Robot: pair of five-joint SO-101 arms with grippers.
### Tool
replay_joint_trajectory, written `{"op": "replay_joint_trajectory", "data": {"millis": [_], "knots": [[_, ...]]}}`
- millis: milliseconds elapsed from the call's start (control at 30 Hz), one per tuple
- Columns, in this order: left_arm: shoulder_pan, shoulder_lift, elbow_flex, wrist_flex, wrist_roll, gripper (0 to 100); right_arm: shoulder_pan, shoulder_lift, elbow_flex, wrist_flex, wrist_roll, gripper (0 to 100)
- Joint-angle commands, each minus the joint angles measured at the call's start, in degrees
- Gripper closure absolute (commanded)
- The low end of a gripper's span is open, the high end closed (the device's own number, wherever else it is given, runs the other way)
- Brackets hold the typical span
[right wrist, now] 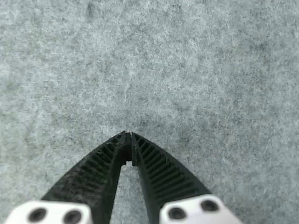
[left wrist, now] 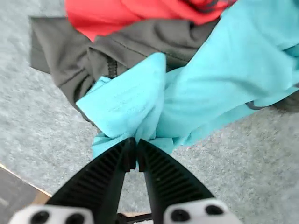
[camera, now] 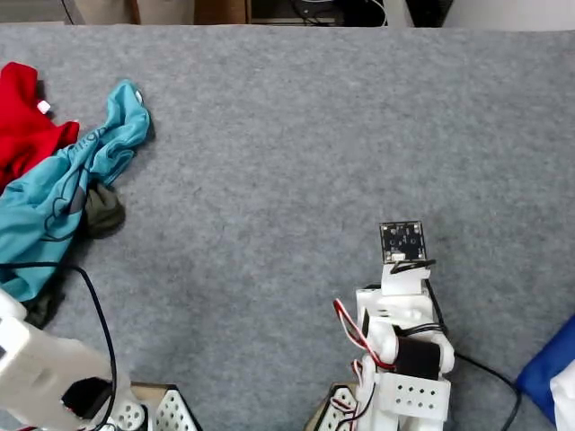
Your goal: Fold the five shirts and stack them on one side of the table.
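At the left edge of the bench (camera: 314, 135), the left gripper (left wrist: 136, 150) has its fingers (left wrist: 161, 179) clamped on a fold of the teal shirt (left wrist: 196, 93). The shirt lies heaped with a red shirt (left wrist: 117, 14) and a dark grey shirt (left wrist: 140, 46). The right gripper (right wrist: 129, 142), fingers together, points at the grey bench surface. Blue cloth (camera: 548, 368) lies at the right edge.

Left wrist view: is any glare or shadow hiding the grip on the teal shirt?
Left wrist view: even light, no glare; the left gripper pinches a fold of the teal shirt in plain sight. High view: only a soft shadow beside the dark grey shirt. Right wrist view: evenly lit grey mat, no glare.
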Motion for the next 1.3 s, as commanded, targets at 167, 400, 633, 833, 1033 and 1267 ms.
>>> {"op": "replay_joint_trajectory", "data": {"millis": [167, 400, 633, 833, 1033, 1267], "knots": [[3.25, -19.3, -3.16, 0.79, 0.88, 98, -9.8, -2.95, -9.19, -3.25, 0.18, 99.2], [4.04, -31.78, 8.88, 0.79, 0.7, 98, -19.74, -2.15, -15.52, -21.45, -0.09, 99.0], [3.6, -42.51, 23.12, 0.79, 0.62, 98, -33.63, 9.36, -15.25, -34.99, -0.18, 98.9], [3.52, -50.59, 27.96, 0.79, 0.79, 98, -34.33, 34.33, -32.57, -40.62, -2.02, 98.9], [3.52, -55.43, 32.88, 0.79, 0.62, 98, -40.48, 65.71, -56.75, -40.53, -7.56, 99.1], [1.58, -57.45, 37.71, 0.79, 0.79, 98, -47.08, 96.22, -79.6, -43.87, -8.09, 99.0]]}}
